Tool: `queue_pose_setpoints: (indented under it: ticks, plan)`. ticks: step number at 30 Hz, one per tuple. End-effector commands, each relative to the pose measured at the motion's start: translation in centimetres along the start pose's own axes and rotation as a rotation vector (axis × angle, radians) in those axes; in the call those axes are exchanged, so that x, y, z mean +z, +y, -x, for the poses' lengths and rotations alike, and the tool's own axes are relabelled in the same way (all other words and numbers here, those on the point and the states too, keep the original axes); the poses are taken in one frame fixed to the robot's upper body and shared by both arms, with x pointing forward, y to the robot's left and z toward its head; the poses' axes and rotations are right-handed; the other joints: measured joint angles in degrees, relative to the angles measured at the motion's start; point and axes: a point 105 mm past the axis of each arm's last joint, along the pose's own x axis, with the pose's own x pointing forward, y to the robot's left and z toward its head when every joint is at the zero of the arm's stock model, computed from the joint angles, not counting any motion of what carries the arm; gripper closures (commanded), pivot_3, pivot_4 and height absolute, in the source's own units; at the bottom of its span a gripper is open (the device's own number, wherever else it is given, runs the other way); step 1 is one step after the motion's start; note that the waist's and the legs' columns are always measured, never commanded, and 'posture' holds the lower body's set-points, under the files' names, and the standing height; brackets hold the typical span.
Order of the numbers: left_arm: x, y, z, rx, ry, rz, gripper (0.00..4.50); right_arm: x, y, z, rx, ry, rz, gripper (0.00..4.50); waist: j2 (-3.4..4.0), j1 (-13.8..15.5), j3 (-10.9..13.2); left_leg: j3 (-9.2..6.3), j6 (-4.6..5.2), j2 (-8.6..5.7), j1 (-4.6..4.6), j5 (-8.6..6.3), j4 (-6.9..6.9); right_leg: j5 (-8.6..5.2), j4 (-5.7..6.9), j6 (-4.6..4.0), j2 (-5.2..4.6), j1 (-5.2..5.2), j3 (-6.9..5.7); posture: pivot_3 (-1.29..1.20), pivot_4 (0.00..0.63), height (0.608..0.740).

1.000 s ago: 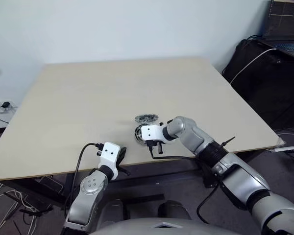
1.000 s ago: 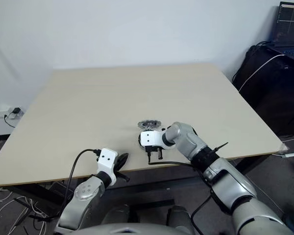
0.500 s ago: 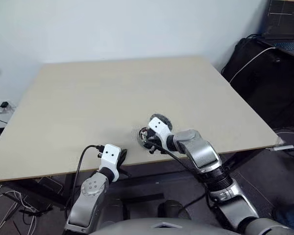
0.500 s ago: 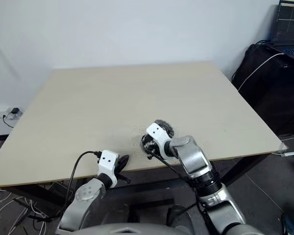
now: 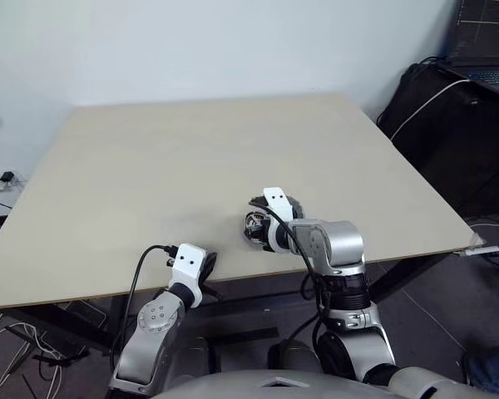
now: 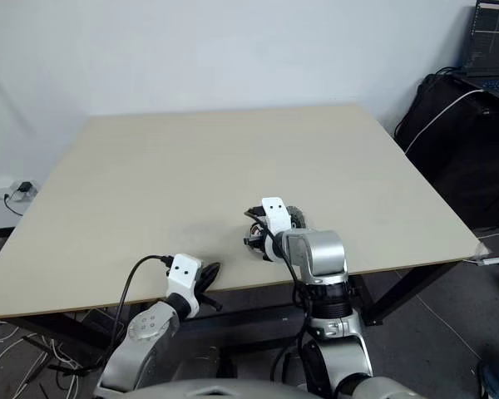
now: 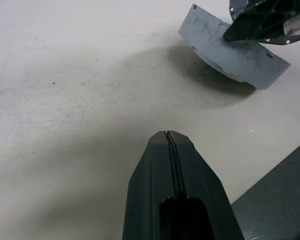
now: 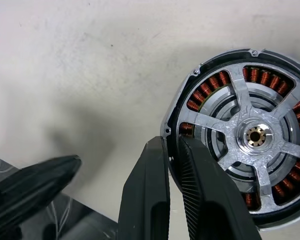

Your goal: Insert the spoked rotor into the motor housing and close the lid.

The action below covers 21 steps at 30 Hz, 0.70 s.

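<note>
Tilted above the table, near its front edge, we see the motor housing with the spoked rotor seated inside, right at our right gripper, whose nearly closed fingers pinch its rim; our clenched, empty left gripper sits farther off.

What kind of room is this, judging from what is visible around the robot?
Probably an office or lab workroom: a plain light wooden table against a bare white wall, a laptop on a dark stand, and cables on the floor.
</note>
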Motion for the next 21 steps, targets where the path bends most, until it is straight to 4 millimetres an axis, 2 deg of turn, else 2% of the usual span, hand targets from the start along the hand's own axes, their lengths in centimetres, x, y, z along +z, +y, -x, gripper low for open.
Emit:
queue_pose_setpoints:
  ticks: [1, 5, 8, 12, 13, 17, 21]
  plan:
    - [0.7, 0.2, -0.1, 0.003, -0.036, 0.005, 4.5, 1.4, 2.0, -0.1, 0.064, -0.042, 0.023, 4.44, 0.0, -0.22, 0.0, 0.0, 0.0, 0.0, 0.0, 0.0, 0.0, 0.0, 0.0, 0.0, 0.0, 0.0, 0.0, 0.0, 0.0, 0.74]
    - [0.7, 0.2, -0.1, 0.002, -0.037, 0.006, 4.5, 0.9, 2.8, -0.8, 0.09, -0.019, 0.015, 4.44, 0.0, -0.63, 0.0, -0.01, 0.0, 0.01, 0.01, 0.0, -0.01, 0.0, 0.0, 0.0, 0.0, 0.0, 0.0, 0.0, 0.0, 0.74]
    - [0.7, 0.1, -0.1, -0.001, -0.036, 0.006, 4.5, 0.5, 3.4, -1.5, 0.114, -0.011, 0.009, 3.47, 0.0, -0.89, 0.0, -0.01, 0.0, 0.01, 0.02, 0.0, -0.01, 0.0, 0.0, 0.0, 0.0, 0.01, 0.01, 0.0, 0.0, 0.74]
    - [0.6, 0.1, -0.1, -0.002, -0.034, 0.004, 4.5, 1.3, 5.9, -1.5, 0.221, -0.055, 0.023, 2.1, 0.0, -1.04, 0.0, -0.03, 0.0, 0.03, 0.05, 0.0, -0.04, 0.0, 0.0, 0.0, -0.02, 0.04, 0.0, 0.0, 0.0, 0.74]
    - [0.6, 0.1, -0.1, -0.002, -0.034, 0.004, 4.5, 1.5, 6.5, -1.4, 0.252, -0.067, 0.028, 1.9, 0.0, -1.01, 0.0, -0.04, 0.0, 0.03, 0.05, 0.0, -0.04, 0.0, 0.0, 0.0, -0.03, 0.06, 0.0, 0.0, 0.0, 0.74]
    - [0.6, 0.2, -0.1, -0.003, -0.033, 0.003, 4.5, 2.6, 8.7, -0.4, 0.385, -0.119, 0.024, 1.9, 0.0, -1.04, 0.0, -0.05, 0.0, 0.04, 0.05, 0.0, -0.04, 0.01, -0.01, 0.01, -0.09, 0.06, 0.01, 0.0, 0.0, 0.74]
    - [0.5, 0.2, -0.1, -0.004, -0.032, 0.002, 4.5, 6.2, 10.5, 2.5, 0.578, -0.331, -0.064, 1.9, 0.0, -0.85, 0.0, -0.07, 0.0, 0.04, 0.05, 0.0, -0.06, 0.0, -0.03, 0.02, -0.09, 0.06, -0.01, 0.0, 0.0, 0.74]
